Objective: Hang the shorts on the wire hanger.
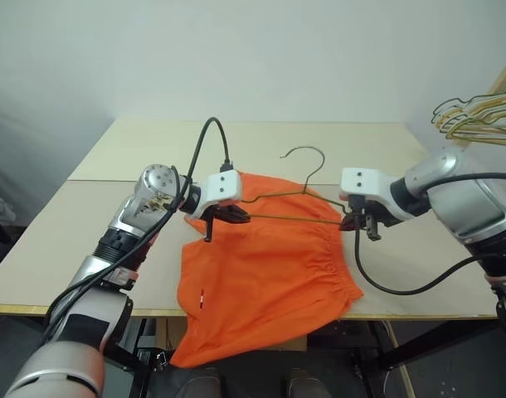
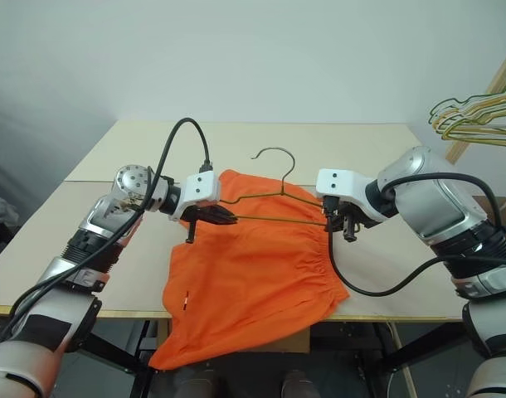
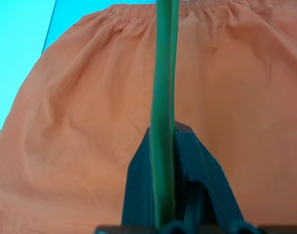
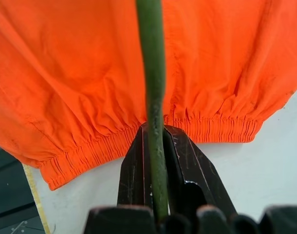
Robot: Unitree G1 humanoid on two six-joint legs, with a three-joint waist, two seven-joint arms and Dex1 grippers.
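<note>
The orange shorts (image 1: 265, 278) lie flat on the table (image 1: 336, 141), with one leg drooping over the front edge. Just above them hangs the wire hanger (image 1: 290, 218), its hook (image 1: 309, 155) pointing away from me. My left gripper (image 1: 239, 217) is shut on the hanger's left corner. My right gripper (image 1: 349, 222) is shut on its right corner, over the gathered waistband (image 4: 207, 129). In each wrist view the green wire (image 3: 163, 97) (image 4: 152, 73) runs between the black fingers, with orange cloth behind it.
A bunch of yellow and dark wire hangers (image 1: 479, 116) hangs at the back right, beyond the table. Black cables loop from both wrists; the right one (image 1: 386, 286) sags onto the table beside the shorts. Bare tabletop lies at the back and on both sides.
</note>
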